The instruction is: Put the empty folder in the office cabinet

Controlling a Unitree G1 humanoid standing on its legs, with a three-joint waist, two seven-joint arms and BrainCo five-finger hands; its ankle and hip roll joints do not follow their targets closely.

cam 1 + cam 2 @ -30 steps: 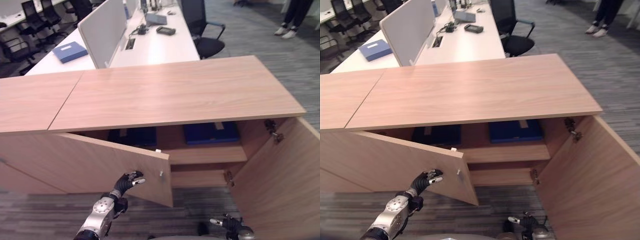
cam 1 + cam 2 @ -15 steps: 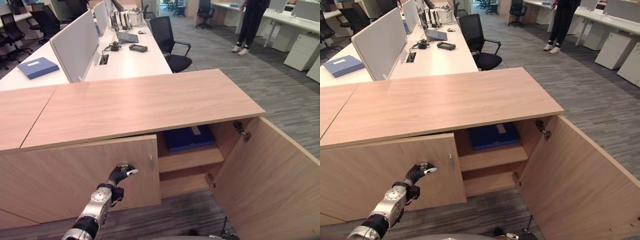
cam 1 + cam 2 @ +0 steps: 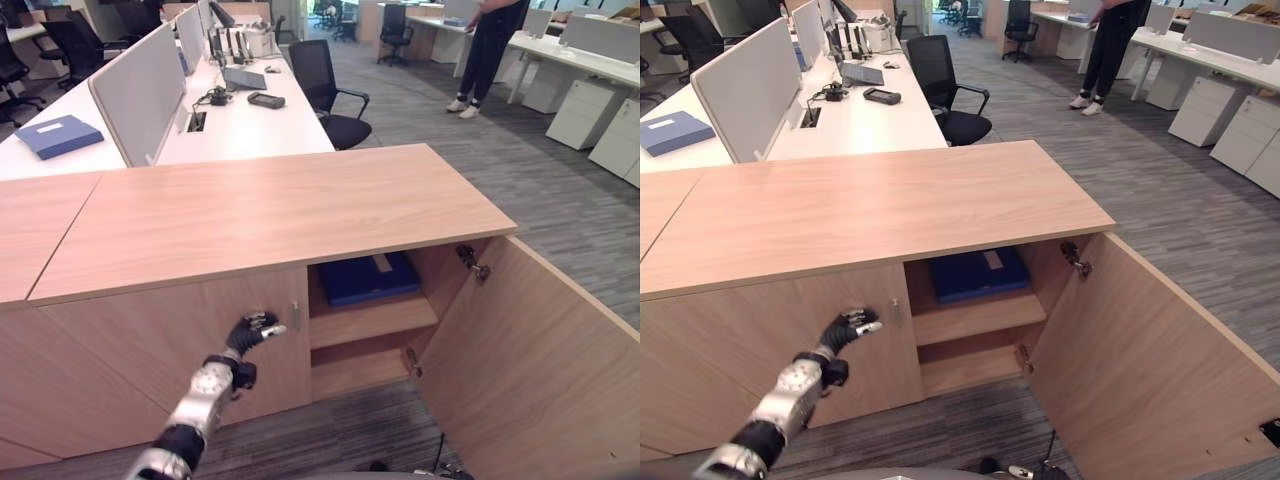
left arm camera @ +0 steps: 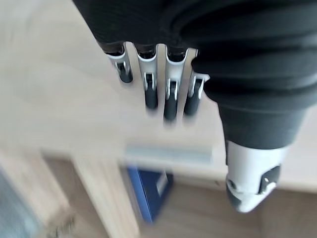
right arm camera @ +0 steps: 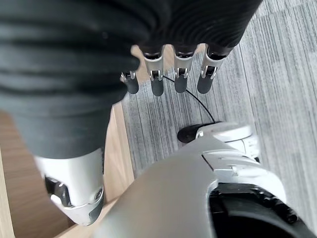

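Pressing: left robot hand (image 3: 255, 329) lying with straight, relaxed fingers against the left cabinet door (image 3: 170, 345), close to its small handle (image 3: 296, 316), nothing gripped.
Hanging: right robot hand (image 5: 168, 74) sitting low over the carpet, fingers loose and apart, holding nothing.
Resting: blue folder (image 3: 368, 277) lying flat on the upper shelf (image 3: 372, 318) inside the office cabinet (image 3: 270, 210), behind the open half.
Swinging: right cabinet door (image 3: 540, 350) standing wide open; left door looking flush or nearly so.
Judging step: folder apparently already stowed, closing of the doors under way.
Needing next: finishing the push on the left door, then reaching for the right door's edge and bringing it round.
Lying beyond: another blue folder (image 3: 58, 135) on the white worktop (image 3: 250, 125); a person (image 3: 490, 45) standing far back.
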